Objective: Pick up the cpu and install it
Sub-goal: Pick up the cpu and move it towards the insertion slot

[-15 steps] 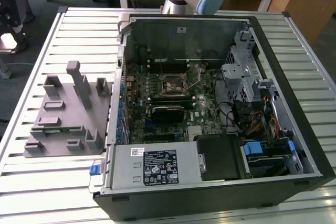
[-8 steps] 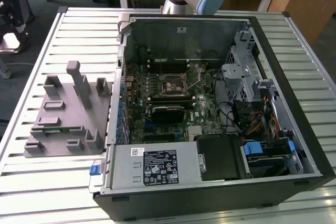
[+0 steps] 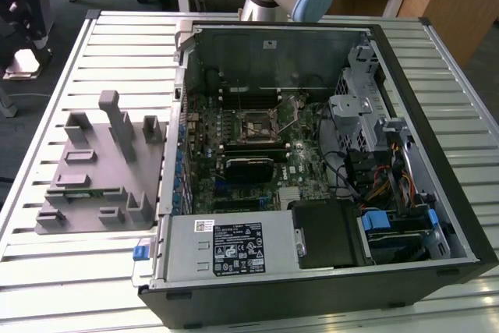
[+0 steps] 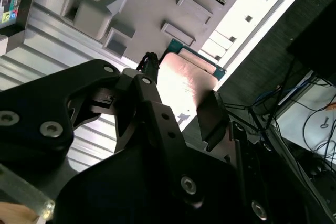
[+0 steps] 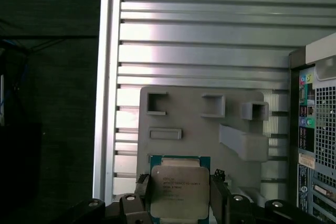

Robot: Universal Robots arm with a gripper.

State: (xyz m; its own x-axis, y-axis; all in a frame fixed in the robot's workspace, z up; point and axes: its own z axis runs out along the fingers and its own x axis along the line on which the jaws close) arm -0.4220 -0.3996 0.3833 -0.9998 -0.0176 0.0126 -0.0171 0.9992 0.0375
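worktop (image 5: 210, 24): slatted metal, lying beyond the hand (image 5: 179, 195).
grey fixture (image 5: 199, 129): on the worktop, past the hand's fingertips.
hand: we see its fingers (image 5: 142, 186) pinching the cpu (image 5: 178, 187) by two opposite edges.
cpu: between the fingers, silver top facing us, green rim showing.
computer case (image 5: 315, 129): beside the grey fixture, off to the hand's side.

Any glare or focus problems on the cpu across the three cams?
Second wrist view: the cpu top is blown out to pinkish-white glare; the dark jaws beside it look soft. First wrist view: its metal top is evenly lit, with bright bands on the table slats. Exterior view: even light, computer case interior in shade.
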